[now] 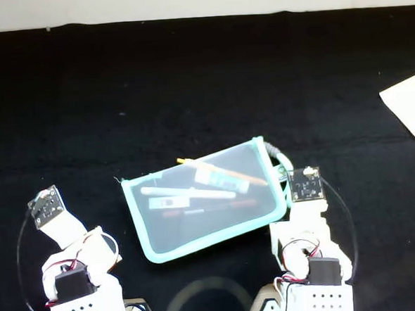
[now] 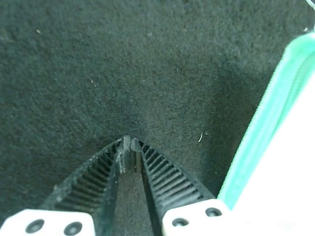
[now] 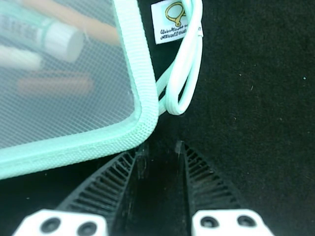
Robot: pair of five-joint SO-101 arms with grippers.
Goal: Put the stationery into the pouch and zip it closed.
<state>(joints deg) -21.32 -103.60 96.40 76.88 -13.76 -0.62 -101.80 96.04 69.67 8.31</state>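
Pin the pouch (image 1: 203,205) flat with the clenched left gripper (image 2: 129,142) while the parted, empty right gripper (image 3: 160,146) zips it.

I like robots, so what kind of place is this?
Probably a robot practice table: left arm and right arm over black cloth, with a mesh pouch of pens between them.

A mint-edged mesh pouch (image 1: 134,213) lies flat and tilted, with stationery (image 1: 188,192) inside.
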